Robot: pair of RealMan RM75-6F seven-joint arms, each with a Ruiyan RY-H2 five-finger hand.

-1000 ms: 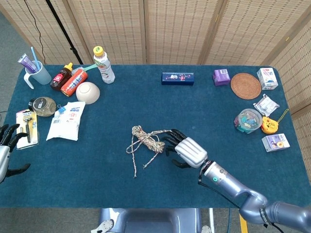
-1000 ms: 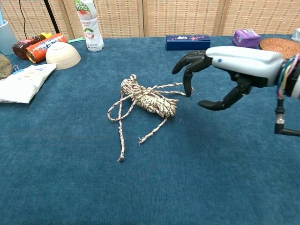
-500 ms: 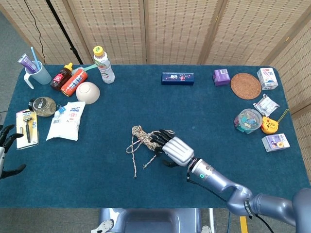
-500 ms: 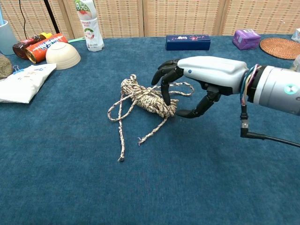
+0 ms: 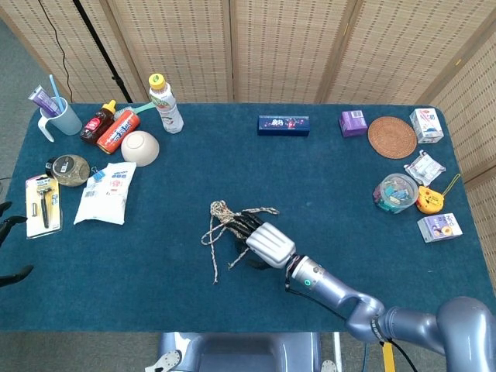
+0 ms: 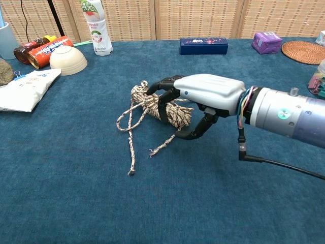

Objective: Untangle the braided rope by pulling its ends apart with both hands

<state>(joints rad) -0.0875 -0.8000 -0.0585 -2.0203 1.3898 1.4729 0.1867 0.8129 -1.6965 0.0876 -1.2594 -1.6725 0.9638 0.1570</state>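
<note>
The braided rope (image 5: 220,222) lies bundled on the blue table, with loose loops and two frayed ends trailing toward the front; in the chest view the rope (image 6: 138,97) sits left of centre. My right hand (image 5: 268,242) covers the bundle's right part. Seen from the chest, the right hand (image 6: 204,93) has its fingers (image 6: 163,99) curved over the top of the bundle, while the thumb reaches down on the near side, apart from them. Nothing is lifted. Only dark fingertips of my left hand (image 5: 6,225) show at the far left edge, spread and holding nothing.
A white packet (image 5: 106,192), a razor pack (image 5: 39,205) and a bowl (image 5: 140,147) sit at the left. A bottle (image 5: 166,104) and a blue box (image 5: 283,125) stand at the back. A jar (image 5: 394,192) and small boxes are at the right.
My right hand has moved left from beside the rope onto the bundle, fingers now over it. My left hand has slid further out past the left edge.
</note>
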